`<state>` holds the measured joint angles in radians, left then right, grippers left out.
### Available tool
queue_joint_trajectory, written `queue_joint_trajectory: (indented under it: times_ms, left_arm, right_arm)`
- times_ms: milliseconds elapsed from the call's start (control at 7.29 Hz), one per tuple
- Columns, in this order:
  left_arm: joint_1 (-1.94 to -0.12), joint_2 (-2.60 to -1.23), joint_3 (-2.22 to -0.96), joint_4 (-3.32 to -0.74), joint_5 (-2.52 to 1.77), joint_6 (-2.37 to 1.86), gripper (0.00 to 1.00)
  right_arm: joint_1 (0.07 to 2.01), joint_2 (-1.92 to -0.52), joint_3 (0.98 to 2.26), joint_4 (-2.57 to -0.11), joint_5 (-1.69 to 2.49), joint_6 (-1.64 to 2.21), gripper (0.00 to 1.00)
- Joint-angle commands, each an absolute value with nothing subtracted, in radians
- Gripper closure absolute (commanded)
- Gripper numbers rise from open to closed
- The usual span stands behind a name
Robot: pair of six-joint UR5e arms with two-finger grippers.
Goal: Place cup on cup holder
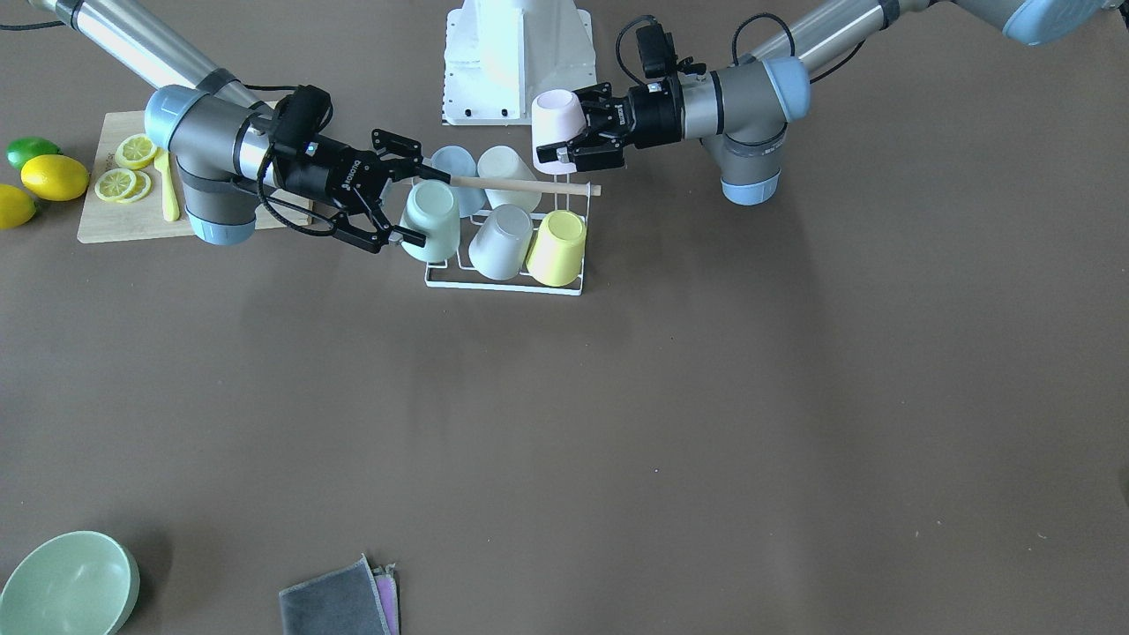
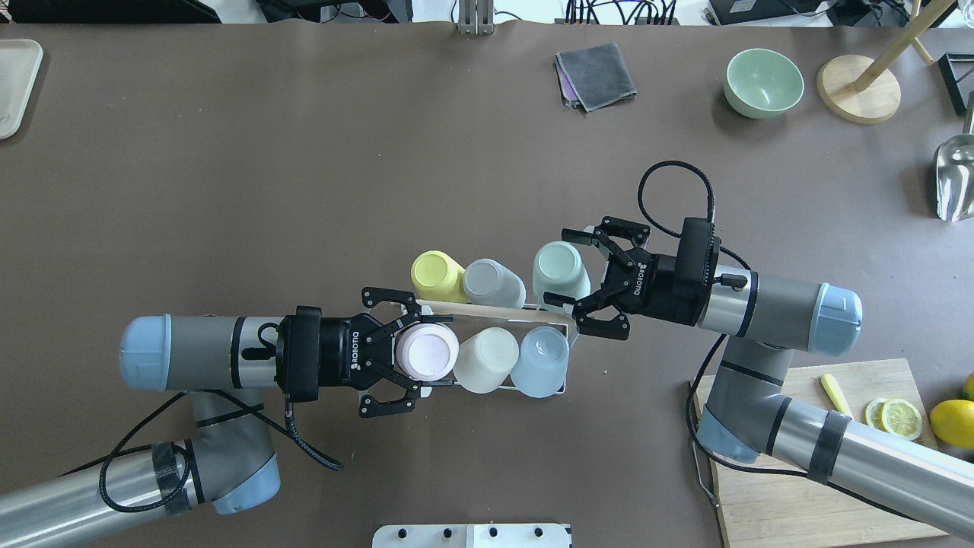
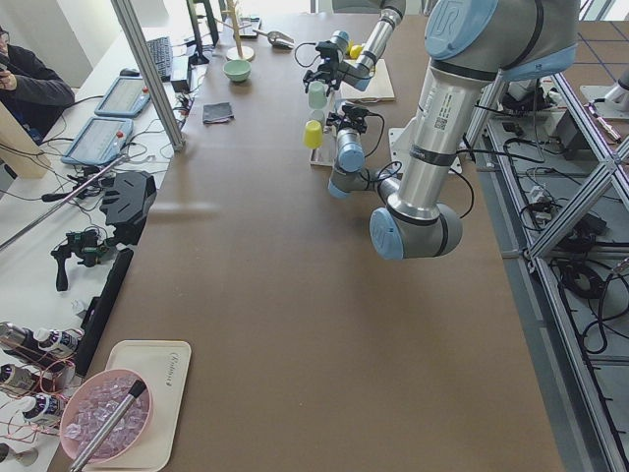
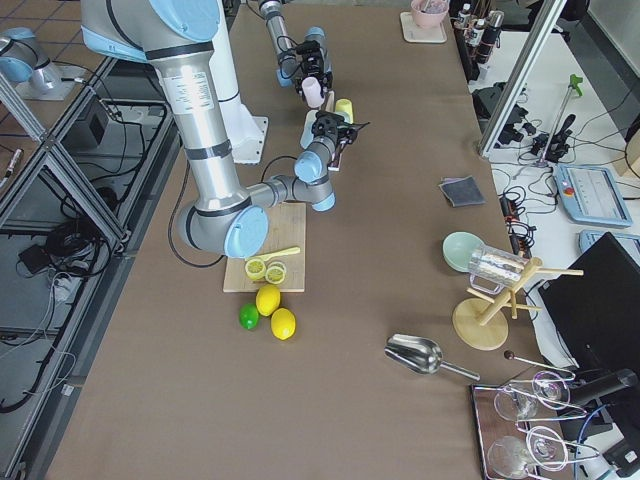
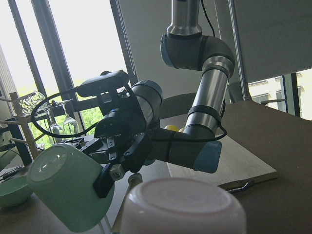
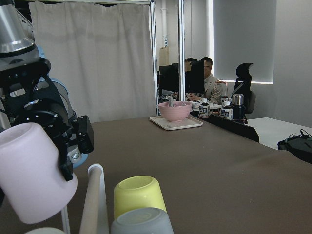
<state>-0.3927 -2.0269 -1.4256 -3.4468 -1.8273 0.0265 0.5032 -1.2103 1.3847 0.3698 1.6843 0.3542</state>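
Six cups sit at the cup holder [image 2: 559, 358] in the lower middle of the overhead view. Left end effector [image 2: 407, 354] grips the pink cup [image 2: 426, 352] at the rack's left end, fingers clamped on its sides. Right end effector [image 2: 582, 272], at centre right, is spread wide around the mint cup [image 2: 559, 268], one fingertip touching its lower side, with nothing gripped.

Silver arms, blue joint caps, black cables

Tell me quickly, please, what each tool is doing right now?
Left tool: closed on the pink cup.
Right tool: open around the green cup.
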Motion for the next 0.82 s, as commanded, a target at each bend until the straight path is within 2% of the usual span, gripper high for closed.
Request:
queue_joint_trajectory:
  times_ms: [0, 274, 686]
  left_arm:
    - [-0.393, -2.026, -1.422, -3.447, -1.824, 0.028, 0.52]
    - [-0.393, -2.026, -1.408, -3.448, -1.824, 0.048, 0.52]
    - [-0.391, -2.028, -1.394, -3.448, -1.824, 0.048, 0.51]
  right_arm:
    - [0.506, -1.21, 1.387, 0.37, 1.686, 0.356, 0.0]
    - [0.538, -1.218, 1.404, 0.361, 1.713, 0.357, 0.0]
    - [0.72, -1.404, 1.608, 0.041, 2.115, 0.354, 0.0]
